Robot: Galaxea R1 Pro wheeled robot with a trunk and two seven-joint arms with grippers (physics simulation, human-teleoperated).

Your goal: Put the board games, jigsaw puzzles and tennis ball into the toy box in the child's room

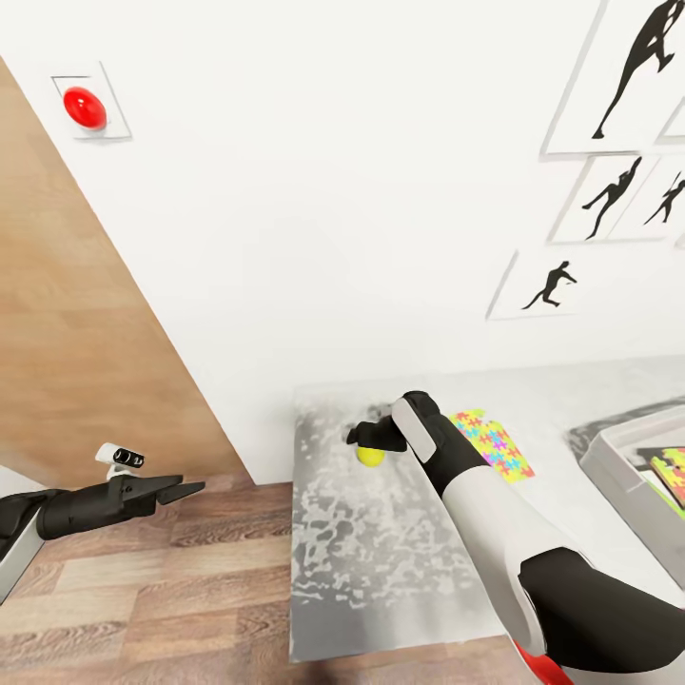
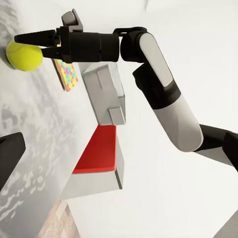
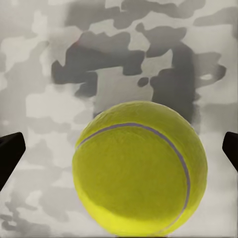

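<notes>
The yellow-green tennis ball rests on the pale grey table near its back left corner. My right gripper is open and reaches down over the ball, one fingertip on each side with a gap to the ball. A multicoloured jigsaw puzzle lies flat just right of the ball. The light grey toy box stands at the table's right, with a colourful slab inside. My left gripper hangs open over the floor, left of the table.
A white wall runs close behind the table, with framed silhouette pictures and a red knob high at the left. Wooden floor lies in front and to the left. A red chair stands by the table.
</notes>
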